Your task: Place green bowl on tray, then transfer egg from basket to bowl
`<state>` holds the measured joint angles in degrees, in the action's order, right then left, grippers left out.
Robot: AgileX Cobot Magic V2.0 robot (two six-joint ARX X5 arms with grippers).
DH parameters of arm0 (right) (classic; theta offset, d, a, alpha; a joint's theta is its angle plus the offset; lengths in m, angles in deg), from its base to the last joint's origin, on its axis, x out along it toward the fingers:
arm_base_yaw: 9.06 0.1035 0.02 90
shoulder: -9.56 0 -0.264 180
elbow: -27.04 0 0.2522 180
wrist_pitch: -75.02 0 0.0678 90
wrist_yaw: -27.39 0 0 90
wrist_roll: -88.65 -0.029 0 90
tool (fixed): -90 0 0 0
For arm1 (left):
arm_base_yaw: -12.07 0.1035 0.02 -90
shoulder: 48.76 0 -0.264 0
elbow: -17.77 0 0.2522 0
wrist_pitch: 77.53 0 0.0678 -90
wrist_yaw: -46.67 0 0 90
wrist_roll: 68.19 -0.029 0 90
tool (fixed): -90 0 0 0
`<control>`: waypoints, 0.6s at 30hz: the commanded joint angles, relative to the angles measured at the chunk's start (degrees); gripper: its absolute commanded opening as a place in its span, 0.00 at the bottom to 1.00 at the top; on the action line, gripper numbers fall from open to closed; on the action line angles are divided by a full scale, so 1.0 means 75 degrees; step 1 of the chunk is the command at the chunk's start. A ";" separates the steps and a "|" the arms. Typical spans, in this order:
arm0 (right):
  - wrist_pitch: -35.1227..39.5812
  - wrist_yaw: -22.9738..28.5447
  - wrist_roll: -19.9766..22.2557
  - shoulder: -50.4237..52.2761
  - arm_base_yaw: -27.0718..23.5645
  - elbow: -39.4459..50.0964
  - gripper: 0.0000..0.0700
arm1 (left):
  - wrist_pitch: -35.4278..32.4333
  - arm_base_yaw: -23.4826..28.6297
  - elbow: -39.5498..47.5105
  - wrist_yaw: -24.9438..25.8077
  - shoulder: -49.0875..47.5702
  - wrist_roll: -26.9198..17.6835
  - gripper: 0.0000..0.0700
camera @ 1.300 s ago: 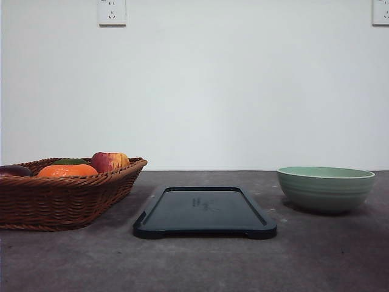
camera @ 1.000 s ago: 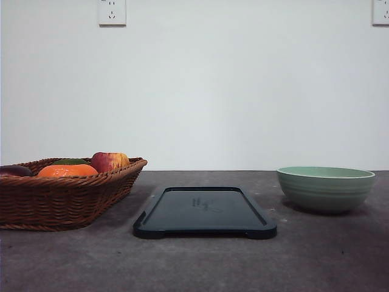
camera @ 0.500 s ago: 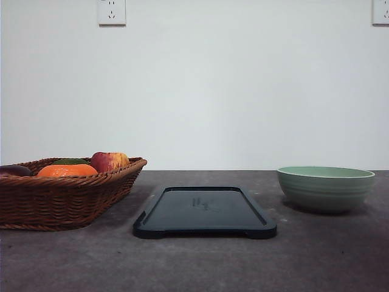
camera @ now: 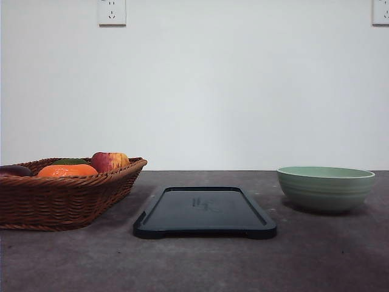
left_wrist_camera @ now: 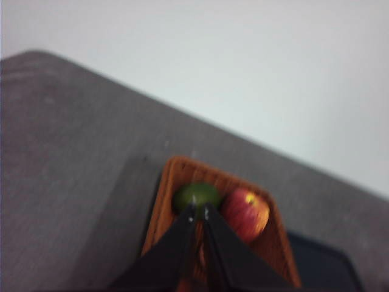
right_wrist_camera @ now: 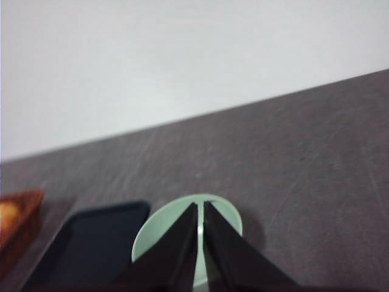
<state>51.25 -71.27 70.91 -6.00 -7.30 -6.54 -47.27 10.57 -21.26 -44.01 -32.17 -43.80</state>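
The left gripper (left_wrist_camera: 199, 210) is clenched, fingertips nearly touching, holding nothing; it is held back in front of the basket (left_wrist_camera: 267, 243), which holds a green fruit (left_wrist_camera: 196, 194) beside a red-yellow apple (left_wrist_camera: 246, 213). The right gripper (right_wrist_camera: 200, 207) is likewise closed and empty, held back in front of the green bowl (right_wrist_camera: 222, 213). In the front view, the tray (camera: 205, 212) lies at centre, the basket (camera: 67, 194) at 9 o'clock, the green bowl (camera: 326, 188) at 3 o'clock, apart from the tray. The egg cannot be made out.
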 commanded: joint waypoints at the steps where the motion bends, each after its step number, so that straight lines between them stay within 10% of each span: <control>1: -0.0153 -0.0238 0.0537 -0.0317 -0.0009 -0.0266 0.01 | 0.0225 0.0017 -0.0362 0.0173 0.0371 -0.0574 0.01; 10: -0.1376 -0.1142 0.1480 -0.1898 -0.0008 -0.1344 0.01 | 0.1579 0.0017 -0.1757 0.1838 0.2331 -0.2088 0.01; 18: -0.2176 -0.1334 0.2227 -0.2874 -0.0003 -0.1873 0.01 | 0.2788 0.0011 -0.2600 0.1990 0.3493 -0.3079 0.01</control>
<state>34.79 -81.03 85.71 -27.24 -7.30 -19.62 -26.11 10.57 -39.27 -29.44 -6.34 -64.49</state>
